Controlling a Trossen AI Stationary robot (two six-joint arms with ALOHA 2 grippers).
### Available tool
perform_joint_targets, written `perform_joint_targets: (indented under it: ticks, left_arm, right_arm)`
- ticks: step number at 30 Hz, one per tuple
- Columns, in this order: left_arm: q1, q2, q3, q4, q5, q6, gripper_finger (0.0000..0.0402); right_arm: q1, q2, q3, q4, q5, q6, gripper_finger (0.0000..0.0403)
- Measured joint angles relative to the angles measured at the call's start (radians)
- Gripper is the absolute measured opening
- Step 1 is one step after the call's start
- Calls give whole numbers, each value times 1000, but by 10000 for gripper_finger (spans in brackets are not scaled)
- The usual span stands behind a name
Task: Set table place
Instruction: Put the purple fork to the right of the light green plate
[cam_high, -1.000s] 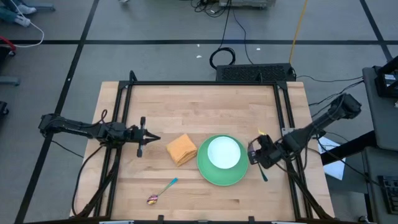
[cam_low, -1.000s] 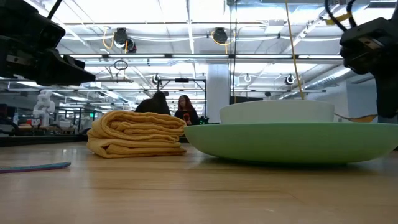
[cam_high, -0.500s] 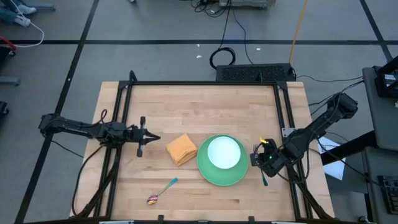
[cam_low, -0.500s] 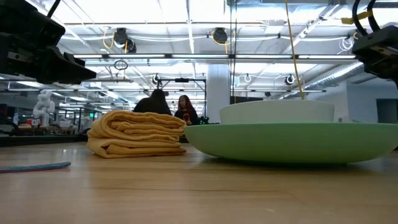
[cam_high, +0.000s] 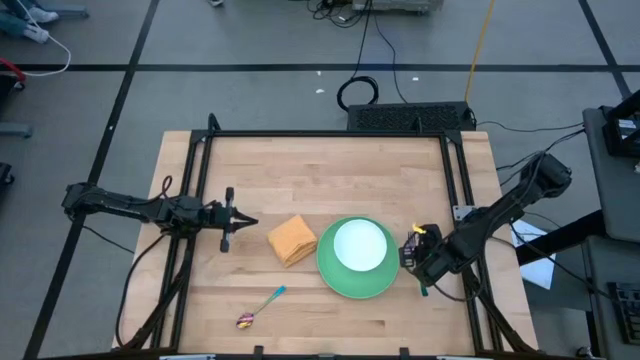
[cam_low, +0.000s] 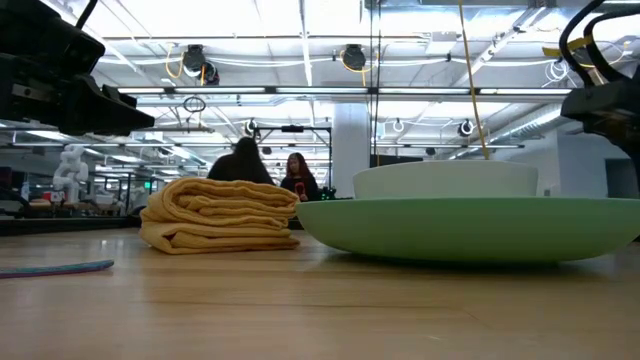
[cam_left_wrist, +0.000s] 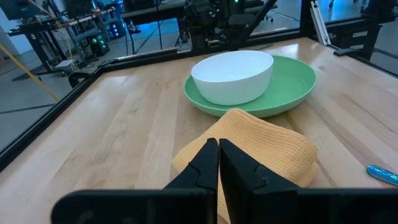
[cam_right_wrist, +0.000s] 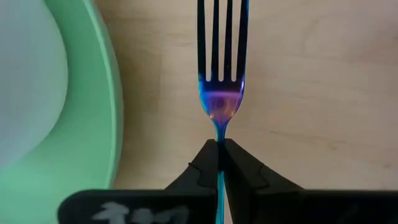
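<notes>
White bowl (cam_high: 360, 245) on green plate (cam_high: 340, 279), orange napkin (cam_high: 292, 240) beside, spoon (cam_high: 258, 308) nearer front edge, fork (cam_right_wrist: 221, 68) alongside plate

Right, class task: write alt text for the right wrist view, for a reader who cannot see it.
The right gripper has its dark fingers shut on the neck of a fork, whose iridescent tines point away from the camera over the wooden table. Beside the fork lies the rim of a green plate holding a white bowl.

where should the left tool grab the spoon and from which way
Take the spoon mid-handle on the teal part, coming straight down from above. It lies flat on the table, slanting, the reddish bowl end nearer the front edge, so the fingers should straddle the thin handle across its width. The left tool is shut now.
</notes>
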Motion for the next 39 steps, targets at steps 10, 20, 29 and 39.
perform_joint_targets:
  ticks: [10, 20, 29, 39]
  left_arm:
    - [0, 0, 0, 0, 0, 0, 19]
    - [0, 0, 0, -1, 0, 0, 19]
    - [0, 0, 0, -1, 0, 0, 19]
    - [0, 0, 0, -2, 0, 0, 19]
  right_arm:
    - [-3, 47, 0, -20, 33, -5, 0]
    - [-6, 60, 0, -28, 33, 2, 0]
    - [-6, 91, 0, -26, 32, 8, 0]
    - [-6, 102, 0, -22, 29, 8, 0]
